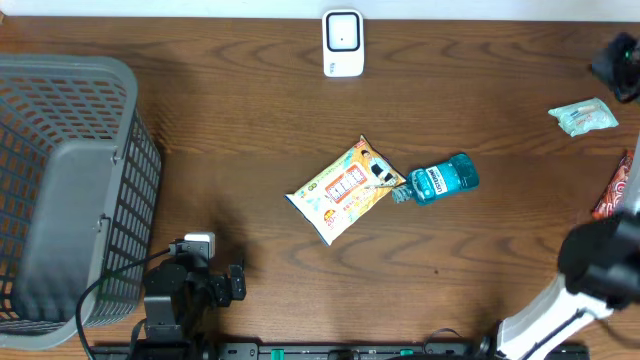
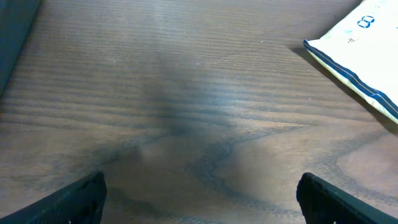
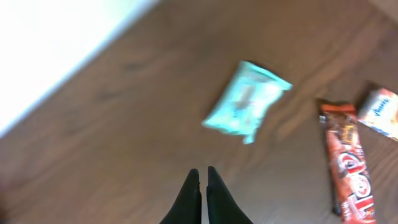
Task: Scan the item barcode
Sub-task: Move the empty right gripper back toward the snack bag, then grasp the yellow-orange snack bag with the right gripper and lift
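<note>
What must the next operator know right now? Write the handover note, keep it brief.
Left tool: open, empty, over bare table near the basket.
Right tool: shut, empty, near the teal packet at the right side.
Snack packet and mouthwash bottle lie side by side mid-table; white scanner at the far edge.
Done: nothing grasped.
Left: pick an item, show its barcode to the scanner.

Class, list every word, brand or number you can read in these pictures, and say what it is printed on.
No text reads for certain.
Pouch: print too small; blue marks in the left wrist view blurred.
Bottle label: too small.
Red bar: large letters, blurred.
Teal packet and orange packet: blurred.
</note>
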